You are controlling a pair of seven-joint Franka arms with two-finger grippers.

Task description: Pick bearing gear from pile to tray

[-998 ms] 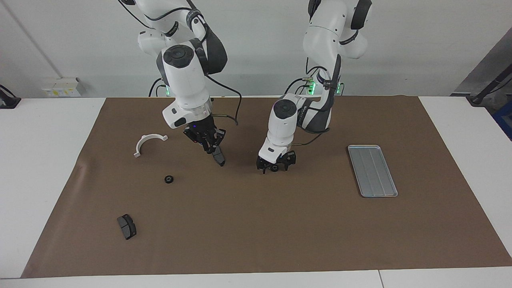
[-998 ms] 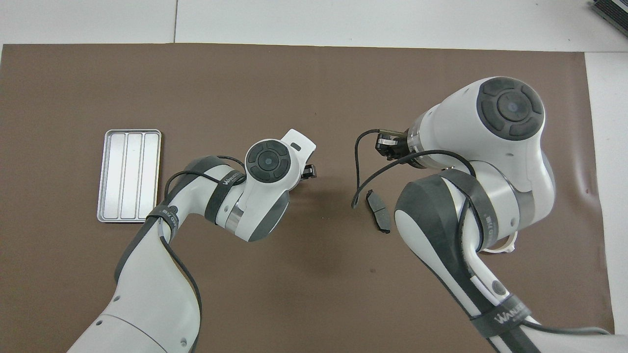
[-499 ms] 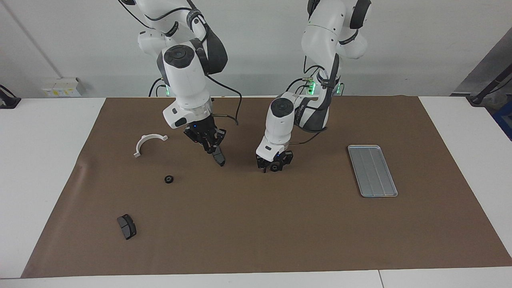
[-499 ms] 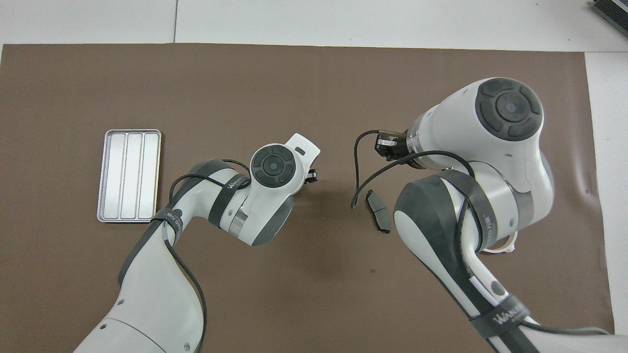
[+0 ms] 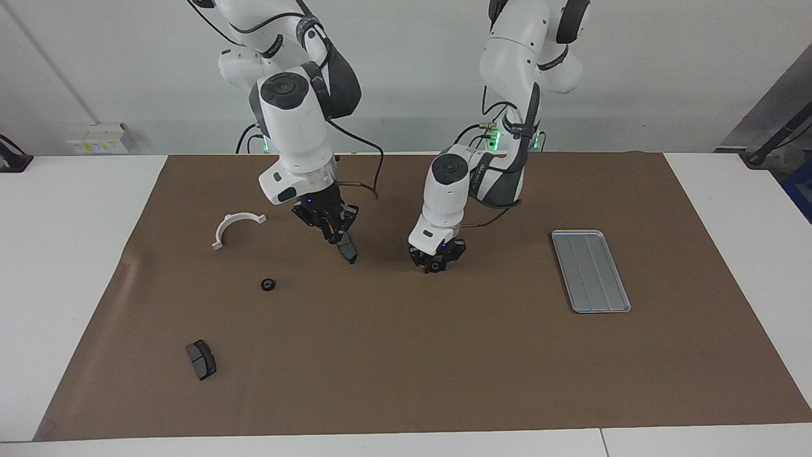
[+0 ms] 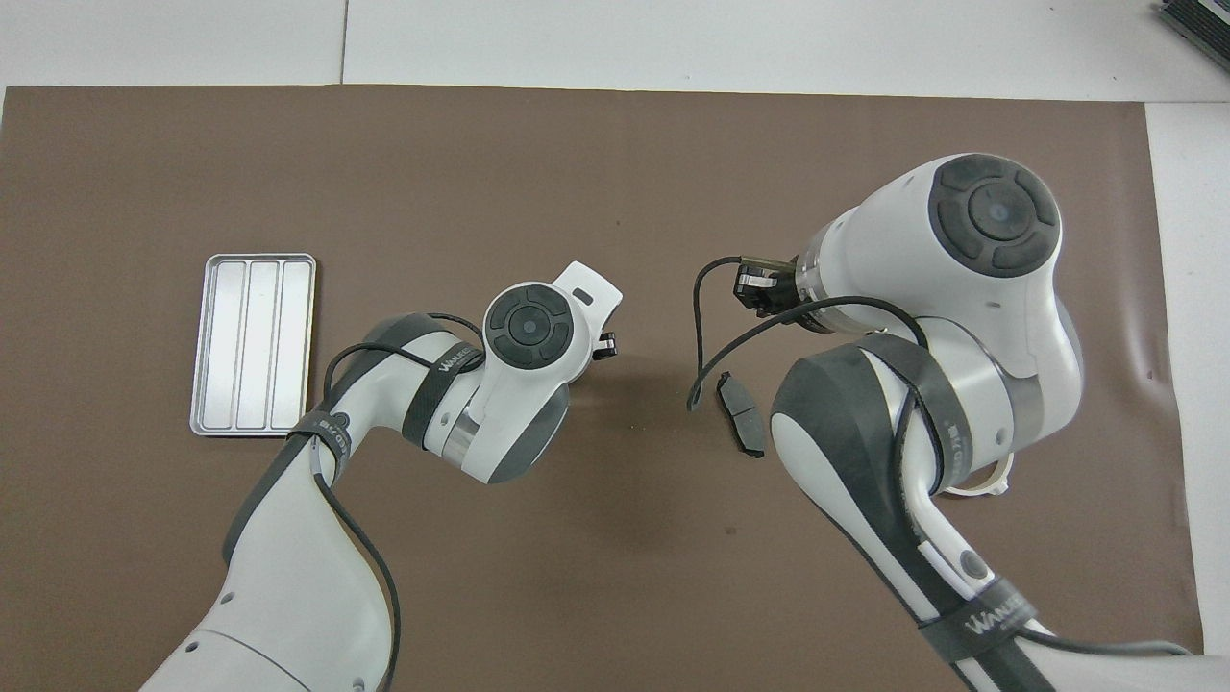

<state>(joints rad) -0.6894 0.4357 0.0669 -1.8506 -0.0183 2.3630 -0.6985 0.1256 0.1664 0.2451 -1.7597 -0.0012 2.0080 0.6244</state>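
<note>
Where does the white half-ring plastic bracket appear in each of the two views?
Facing view: the white half-ring plastic bracket lies on the brown mat toward the right arm's end of the table, beside the right gripper.
Overhead view: only its tip peeks out under the right arm.
Shared landmark: the small silver-grey grooved metal tray lies at the left arm's end.
</note>
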